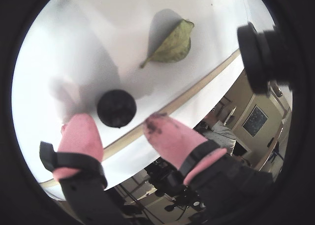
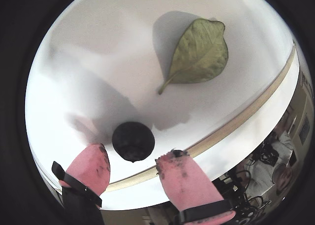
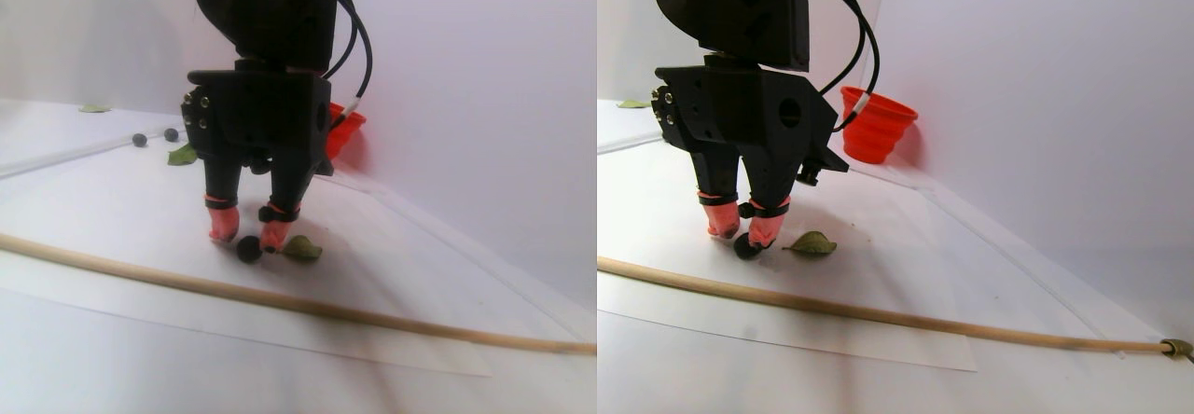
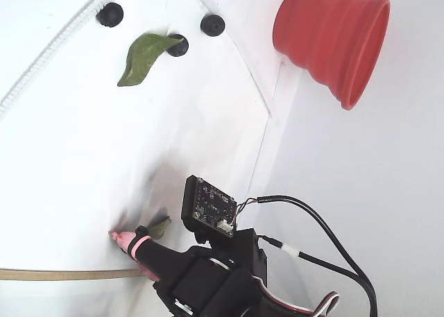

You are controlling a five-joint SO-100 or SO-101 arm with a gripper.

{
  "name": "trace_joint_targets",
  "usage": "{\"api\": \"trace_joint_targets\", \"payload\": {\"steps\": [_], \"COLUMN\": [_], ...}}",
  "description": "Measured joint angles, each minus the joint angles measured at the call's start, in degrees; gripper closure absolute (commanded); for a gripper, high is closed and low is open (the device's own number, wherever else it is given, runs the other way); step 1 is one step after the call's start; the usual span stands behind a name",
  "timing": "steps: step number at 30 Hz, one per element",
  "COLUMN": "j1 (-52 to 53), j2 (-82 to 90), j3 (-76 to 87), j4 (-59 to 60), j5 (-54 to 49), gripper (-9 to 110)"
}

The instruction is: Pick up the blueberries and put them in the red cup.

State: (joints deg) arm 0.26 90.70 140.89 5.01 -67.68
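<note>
Pink-tipped fingers (image 2: 133, 168) spread, straddling one blueberry (image 2: 133, 141) on the white table (image 2: 88, 62) just beside the wooden rod (image 2: 246, 121); likely risk: uneven closing squirts the round berry toward the dry leaf (image 2: 199, 52), far from the red cup (image 4: 333, 39).

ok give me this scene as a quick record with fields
end effector: open, pink fingertips low, either side of one blueberry
blueberry: on the white sheet, not lifted
leaf: just beyond that berry
other blueberries: four, far end beside a greener leaf
red cup: by the wall, contents not visible
wooden rod: lying across the sheet
</note>
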Motion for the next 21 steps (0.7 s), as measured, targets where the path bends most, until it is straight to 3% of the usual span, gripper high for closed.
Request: {"api": "trace_joint_targets", "payload": {"steps": [21], "j1": [0.0], "j2": [-2.3], "j3": [-1.8], "j4": [0.0], "j5": [-1.7], "gripper": [84]}}
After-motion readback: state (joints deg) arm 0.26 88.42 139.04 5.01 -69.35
